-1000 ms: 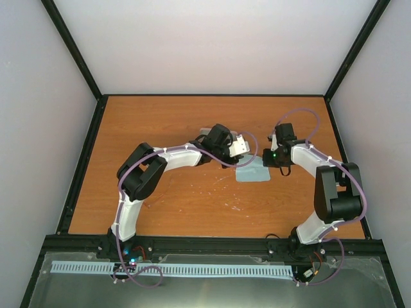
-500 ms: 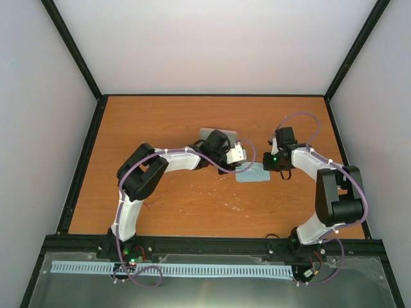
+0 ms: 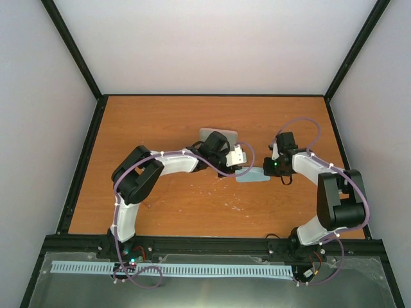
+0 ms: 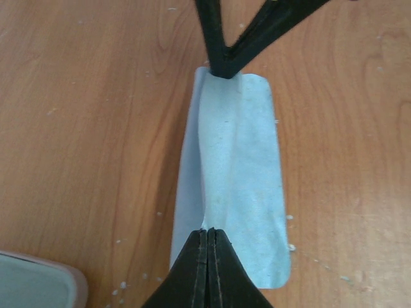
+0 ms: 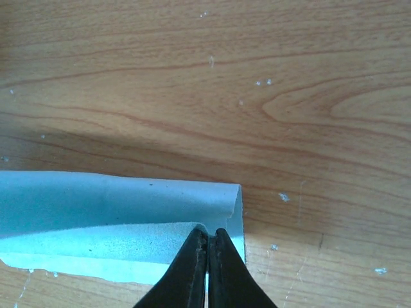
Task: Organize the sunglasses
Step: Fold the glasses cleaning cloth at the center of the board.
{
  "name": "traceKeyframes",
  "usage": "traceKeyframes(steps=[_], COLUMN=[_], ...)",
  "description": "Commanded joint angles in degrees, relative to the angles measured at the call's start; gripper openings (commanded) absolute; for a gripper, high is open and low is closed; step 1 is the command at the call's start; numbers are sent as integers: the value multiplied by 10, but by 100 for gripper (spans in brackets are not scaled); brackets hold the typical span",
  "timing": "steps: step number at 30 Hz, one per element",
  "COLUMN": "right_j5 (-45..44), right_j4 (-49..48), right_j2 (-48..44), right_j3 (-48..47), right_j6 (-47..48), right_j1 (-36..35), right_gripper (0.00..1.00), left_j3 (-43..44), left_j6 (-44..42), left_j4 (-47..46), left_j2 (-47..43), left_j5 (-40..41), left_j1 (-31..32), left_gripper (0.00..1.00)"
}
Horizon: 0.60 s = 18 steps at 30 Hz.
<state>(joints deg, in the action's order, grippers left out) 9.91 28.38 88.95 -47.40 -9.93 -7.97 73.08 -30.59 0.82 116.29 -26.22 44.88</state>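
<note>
The table (image 3: pixel 160 115) is orange-brown wood grain inside a black frame. Only the top view takes it in whole, with both arms bent inward towards its middle: the left arm (image 3: pixel 173 163) and the right arm (image 3: pixel 321 170), white shells with black joints and looped purple cable.

The case (image 3: pixel 209 133) is a pale rounded oblong. From above it lies partly under the left wrist. The left wrist camera catches only one corner of it (image 4: pixel 32 282), cut off by the edge.

The cloth (image 3: pixel 253 174) is a small blue patch from above, its shape hard to read. The left wrist view shows it properly (image 4: pixel 237 173): thin, matte, pale blue, with rounded corners, pulled up into a soft ridge along its length and one long side lifted. The right wrist view (image 5: pixel 96 218) shows it doubled over, one layer folded onto another.

The left gripper (image 4: pixel 207 239) is pressed closed on the cloth's near edge. The right gripper (image 5: pixel 207 239) is pinched tight on the opposite edge, also seen from the left wrist (image 4: pixel 223 67).

White specks (image 4: pixel 288 217) dot the wood.

The sunglasses cannot be made out in any view.
</note>
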Motion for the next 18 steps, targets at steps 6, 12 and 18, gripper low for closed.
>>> traceKeyframes(steps=[6,12,18], right_j5=[-6,-7,0], right_j4=[-16,-15,-15], right_j2=[-8,8,15], right_j3=[18,14,12], right_j6=[-3,0,-1], right_j1=[-2,-2,-2], right_gripper=[3,3,3], left_j3=[-21,-12,-7], left_j6=[4,-4,-15], left_j4=[6,17,27], left_j2=[-27,-16,-7], left_j5=[-23,-19,-2], left_j1=[20,20,20], left_gripper=[1,1,3])
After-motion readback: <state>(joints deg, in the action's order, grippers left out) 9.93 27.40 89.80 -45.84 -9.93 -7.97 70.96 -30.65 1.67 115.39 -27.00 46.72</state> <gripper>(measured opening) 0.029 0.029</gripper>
